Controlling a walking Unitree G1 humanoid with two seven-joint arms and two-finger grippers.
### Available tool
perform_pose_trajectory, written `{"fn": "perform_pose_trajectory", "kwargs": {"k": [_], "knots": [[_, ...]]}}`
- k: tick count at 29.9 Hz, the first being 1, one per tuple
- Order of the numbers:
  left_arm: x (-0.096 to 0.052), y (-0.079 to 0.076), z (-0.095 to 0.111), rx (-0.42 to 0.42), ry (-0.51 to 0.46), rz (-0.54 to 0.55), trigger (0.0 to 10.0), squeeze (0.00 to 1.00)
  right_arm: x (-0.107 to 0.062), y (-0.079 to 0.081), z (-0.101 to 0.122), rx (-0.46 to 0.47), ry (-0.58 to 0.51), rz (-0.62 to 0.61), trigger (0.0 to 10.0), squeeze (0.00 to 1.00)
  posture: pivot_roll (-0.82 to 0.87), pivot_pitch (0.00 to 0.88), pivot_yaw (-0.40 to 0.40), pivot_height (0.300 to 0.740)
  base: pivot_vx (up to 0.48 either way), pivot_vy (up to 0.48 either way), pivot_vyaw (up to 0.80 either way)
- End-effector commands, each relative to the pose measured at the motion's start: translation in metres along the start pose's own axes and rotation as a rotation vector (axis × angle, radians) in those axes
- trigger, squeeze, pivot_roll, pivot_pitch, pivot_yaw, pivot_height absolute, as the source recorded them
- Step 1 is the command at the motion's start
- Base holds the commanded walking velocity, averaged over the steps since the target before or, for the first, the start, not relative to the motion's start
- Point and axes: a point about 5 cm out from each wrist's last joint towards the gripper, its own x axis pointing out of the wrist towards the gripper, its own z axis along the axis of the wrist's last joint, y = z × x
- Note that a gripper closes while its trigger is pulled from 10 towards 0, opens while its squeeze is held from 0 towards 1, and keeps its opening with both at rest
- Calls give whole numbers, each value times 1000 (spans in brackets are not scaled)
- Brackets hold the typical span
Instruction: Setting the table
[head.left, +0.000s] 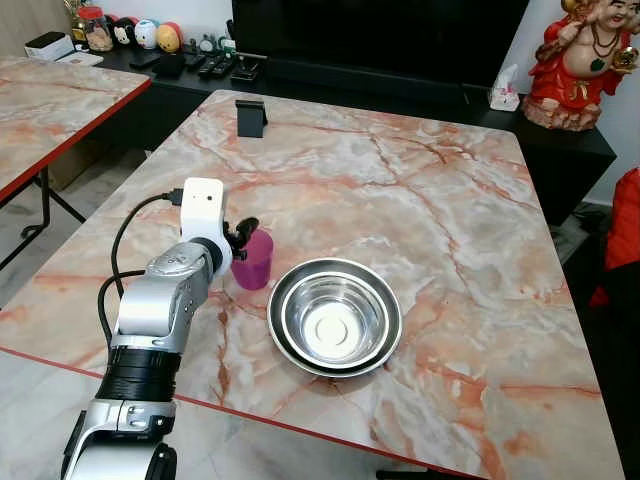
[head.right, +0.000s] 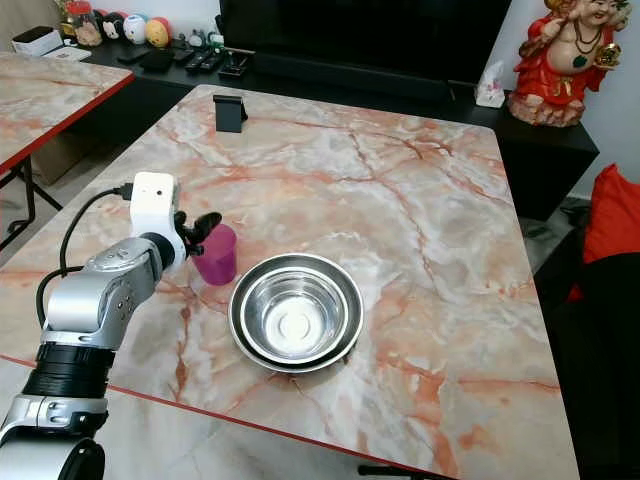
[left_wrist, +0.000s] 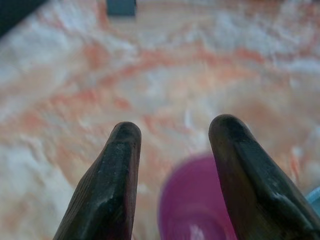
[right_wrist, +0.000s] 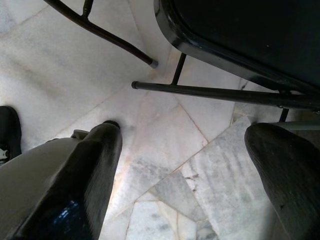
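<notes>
- left gripper: at the end of the silver arm, left of centre in the left eye view, well above the table. its two black fingers are spread apart and close on nothing; in the left wrist view the cup's rim sits low between them, nearer one finger, and whether it touches is unclear.
- small magenta plastic cup: upright on the table, left of centre in the left eye view, below and slightly right of the left gripper's fingertips and just left of the bowls.
- round stainless steel bowls: apparently two nested together, lower centre of the left eye view, just beside the cup and near the table's front edge.
- pink-veined marble table with a red edge: takes up most of the head views and bears the cup and bowls.
- small black stand: upright near the table's far edge, upper left of centre, well apart from the cup.
- right gripper: hangs low over a pale tiled floor, fingers wide apart and empty, with black metal chair legs in the upper part of the right wrist view.
- red and gold figurine: upper right corner, on a black cabinet behind the table.
- second marble table: upper left edge of the left eye view.
</notes>
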Motion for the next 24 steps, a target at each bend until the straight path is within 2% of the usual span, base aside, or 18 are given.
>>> {"fn": "perform_pose_trajectory", "kwargs": {"k": [1,2,3,4,6,7,9,17,21,24], "knots": [[-4,3,14,6,-95,28,10000,0,0,-4,1,-6,3,-9,10000,0,94,0,-76,740,0,0,0],[-6,4,19,78,-142,29,10000,0,0,-4,1,-7,3,-9,10000,0,92,0,-74,740,0,0,0],[-6,4,19,78,-142,29,10000,0,0,-4,1,-7,3,-9,10000,0,92,0,-74,740,0,0,0],[-9,3,21,201,-198,39,10000,0,0,-4,0,-5,3,-10,10000,0,92,0,-74,740,0,0,0],[-11,1,22,246,-228,35,10000,0,0,-4,0,-4,2,-11,10000,0,93,0,-75,740,0,0,0],[-14,1,21,222,-267,49,10000,0,0,-4,1,-4,2,-11,10000,0,93,0,-75,740,0,0,0],[-18,3,17,287,-317,91,10000,0,0,-4,1,-4,2,-12,10000,0,92,0,-74,740,0,0,0],[-32,7,0,277,-393,149,10000,0,-1,-5,0,-2,0,-16,10000,0,91,0,-75,740,0,0,0],[-39,11,-7,244,-422,202,10000,0,-1,-5,0,0,-1,-20,10000,0,88,0,-73,740,0,0,0],[-43,11,-11,258,-446,227,10000,0,-1,-6,0,1,-1,-26,10000,0,88,0,-74,740,0,0,0]]}}
